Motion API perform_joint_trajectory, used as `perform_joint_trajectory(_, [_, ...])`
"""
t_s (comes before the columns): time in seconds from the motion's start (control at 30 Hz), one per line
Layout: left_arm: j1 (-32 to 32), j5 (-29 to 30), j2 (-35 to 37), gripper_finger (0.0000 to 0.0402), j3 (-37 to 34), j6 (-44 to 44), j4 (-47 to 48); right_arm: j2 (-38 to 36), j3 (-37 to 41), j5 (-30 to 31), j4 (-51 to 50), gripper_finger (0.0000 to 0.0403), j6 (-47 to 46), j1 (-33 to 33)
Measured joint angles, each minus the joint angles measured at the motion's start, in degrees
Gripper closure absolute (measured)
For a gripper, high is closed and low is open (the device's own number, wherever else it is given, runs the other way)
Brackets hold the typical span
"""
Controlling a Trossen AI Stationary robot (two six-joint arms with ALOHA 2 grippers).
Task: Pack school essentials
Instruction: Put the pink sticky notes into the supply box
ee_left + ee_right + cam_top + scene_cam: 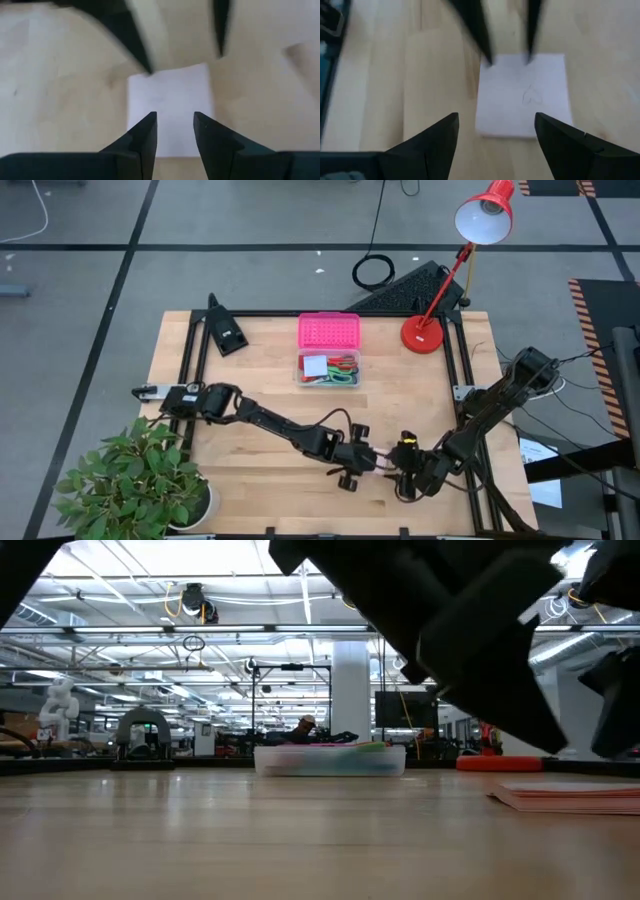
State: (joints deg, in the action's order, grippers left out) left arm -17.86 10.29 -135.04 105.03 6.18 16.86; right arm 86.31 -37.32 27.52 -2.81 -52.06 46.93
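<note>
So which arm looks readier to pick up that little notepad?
Probably the right: its gripper has fingers spread wide enough to straddle the notepad. The left gripper faces it too, fingers narrower.

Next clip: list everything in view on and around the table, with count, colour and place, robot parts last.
Box: one, clear, pink lid open, table's middle back; holds scissors and small stationery.
Notepad: one, pale pink, front half of the table, between both grippers.
Lamp: one, red, back right corner.
Plant: one, green, white pot, front left corner.
Black stand: one, back left.
Panel: one, black, behind the table.
Left gripper: fingers slightly apart, above the notepad.
Right gripper: open wide, facing the notepad from the other side.
</note>
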Motion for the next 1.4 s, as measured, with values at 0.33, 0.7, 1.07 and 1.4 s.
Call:
perform_joint_trajectory(0.33, [-1.7,-2.2,-0.8,0.027,0.0,0.2,0.8,-5.0,0.0,5.8,-4.5,0.0148,1.2,1.2])
perform_joint_trajectory(0.7, [-0.4,0.2,-0.8,0.027,0.0,0.8,8.6,-4.9,0.5,7.3,-9.4,0.0148,1.3,0.1])
perform_joint_trajectory(1.07, [1.5,9.1,0.1,0.027,0.0,3.0,15.9,-4.9,5.8,5.4,-3.6,0.0148,3.0,1.1])
perform_joint_trajectory(1.4, [0.9,8.2,5.3,0.0271,0.0,0.8,18.0,-4.5,6.0,5.5,-2.0,0.0172,19.2,5.4])
